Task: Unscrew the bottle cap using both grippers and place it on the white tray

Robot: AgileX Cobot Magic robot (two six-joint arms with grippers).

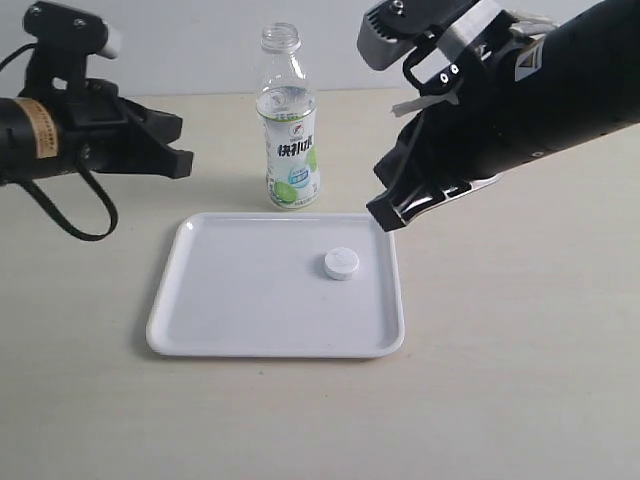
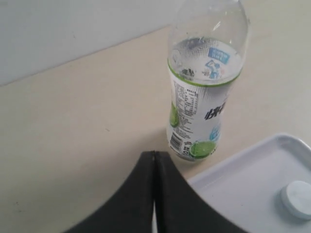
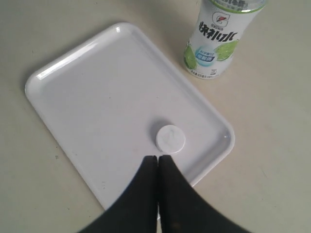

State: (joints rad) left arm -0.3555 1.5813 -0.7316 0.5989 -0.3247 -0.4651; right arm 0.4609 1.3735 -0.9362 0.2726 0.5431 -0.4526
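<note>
On the white tray (image 1: 230, 300), toward its right half, the cap (image 1: 340, 263) is lying flat by itself, with bare tray on every side of it.

The right claw (image 1: 385, 215) is hanging in the air over the tray's far right corner. Its tip is sitting up and to the right of the cap, near it but clearly apart. From the right wrist camera, the two fingers (image 3: 146, 174) are pressing together along a thin seam and are gripping nothing. The cap (image 3: 170, 139) is showing just ahead of their tips and a little off their line, with no contact.

The left claw (image 1: 178, 142) is hovering over the bare bench (image 1: 520, 380), off the tray's far left corner and well apart from the cap. It is pointing toward the bottle (image 1: 288, 130). In the left wrist camera its fingers (image 2: 138, 194) are also meeting along a narrow line and are carrying nothing. The bottle's base is appearing just beyond the tip, and the cap (image 2: 297, 199) is lying off at the frame's edge on the tray.

The bottle is standing upright on the bench just behind the tray's far edge, with its threaded mouth open. A small gap is separating it from the rim.
</note>
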